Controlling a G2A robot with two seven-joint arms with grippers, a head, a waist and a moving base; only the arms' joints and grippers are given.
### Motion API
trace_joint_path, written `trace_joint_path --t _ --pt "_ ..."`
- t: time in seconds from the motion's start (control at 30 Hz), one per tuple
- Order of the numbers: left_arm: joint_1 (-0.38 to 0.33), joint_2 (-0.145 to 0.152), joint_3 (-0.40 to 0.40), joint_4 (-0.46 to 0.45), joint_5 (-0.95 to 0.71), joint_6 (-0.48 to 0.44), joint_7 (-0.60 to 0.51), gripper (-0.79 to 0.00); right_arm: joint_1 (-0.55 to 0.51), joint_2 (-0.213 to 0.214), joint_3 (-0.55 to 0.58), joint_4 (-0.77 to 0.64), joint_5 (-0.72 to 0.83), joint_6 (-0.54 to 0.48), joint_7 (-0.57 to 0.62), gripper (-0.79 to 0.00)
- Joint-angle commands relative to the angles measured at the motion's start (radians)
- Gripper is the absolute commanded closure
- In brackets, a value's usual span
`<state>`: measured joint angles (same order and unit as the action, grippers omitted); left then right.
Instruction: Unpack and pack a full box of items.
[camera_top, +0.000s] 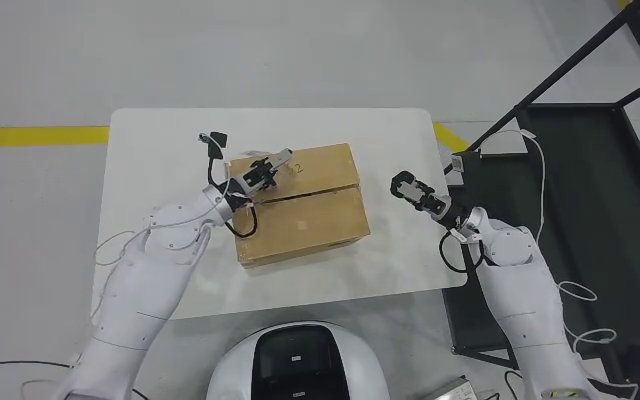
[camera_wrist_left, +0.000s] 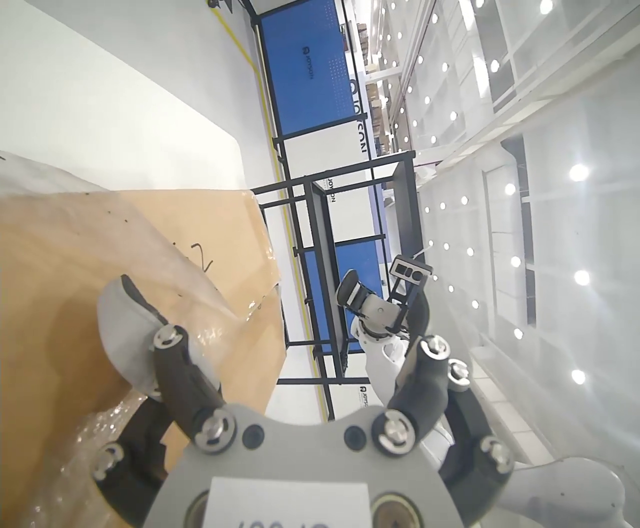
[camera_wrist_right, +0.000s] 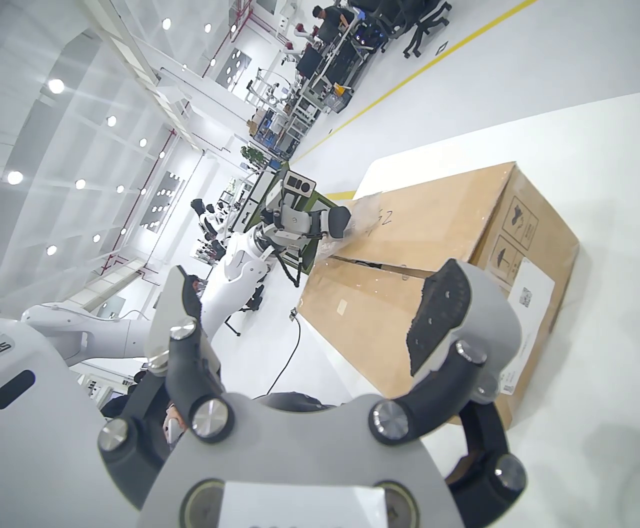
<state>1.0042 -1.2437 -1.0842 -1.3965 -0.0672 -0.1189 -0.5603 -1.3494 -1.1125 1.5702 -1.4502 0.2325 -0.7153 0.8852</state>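
Cardboard box (camera_top: 300, 205) sits closed, left fingers (camera_wrist_left: 125, 325) spread above it.

bench (camera_top: 400, 140): white, rounded corners | directly on it: one brown cardboard box (camera_top: 305, 215) | box spot: about centre | flaps closed, seam running 9-to-3, slightly skewed

Matt brown cardboard box (camera_top: 300, 215) with glossy, crinkled clear tape (camera_wrist_left: 220, 310) on a smooth white table (camera_top: 160, 140).
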Motion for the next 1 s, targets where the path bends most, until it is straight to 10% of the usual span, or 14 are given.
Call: trace_joint_path --t 0.0,0.23,0.33,0.5,0.97 --pt "-0.015 -0.005 0.013 0.016 -0.002 0.005 0.004 -0.785 0.000 0.000 0.000 0.000 0.000 0.000 0.000 -0.785" --pt "-0.063 -0.021 0.053 0.061 -0.001 0.025 0.010 -0.785 0.000 0.000 0.000 0.000 0.000 0.000 0.000 -0.785" --pt "-0.076 -0.025 0.066 0.078 0.015 0.046 0.006 -0.360 0.000 0.000 0.000 0.000 0.000 0.000 0.000 -0.785" --pt "-0.082 -0.026 0.071 0.084 0.055 0.071 0.013 -0.012 0.000 0.000 0.000 0.000 0.000 0.000 0.000 -0.785" --pt "-0.069 -0.027 0.082 0.076 0.155 0.085 0.024 0.000 0.000 0.000 0.000 0.000 0.000 0.000 0.000 -0.785"
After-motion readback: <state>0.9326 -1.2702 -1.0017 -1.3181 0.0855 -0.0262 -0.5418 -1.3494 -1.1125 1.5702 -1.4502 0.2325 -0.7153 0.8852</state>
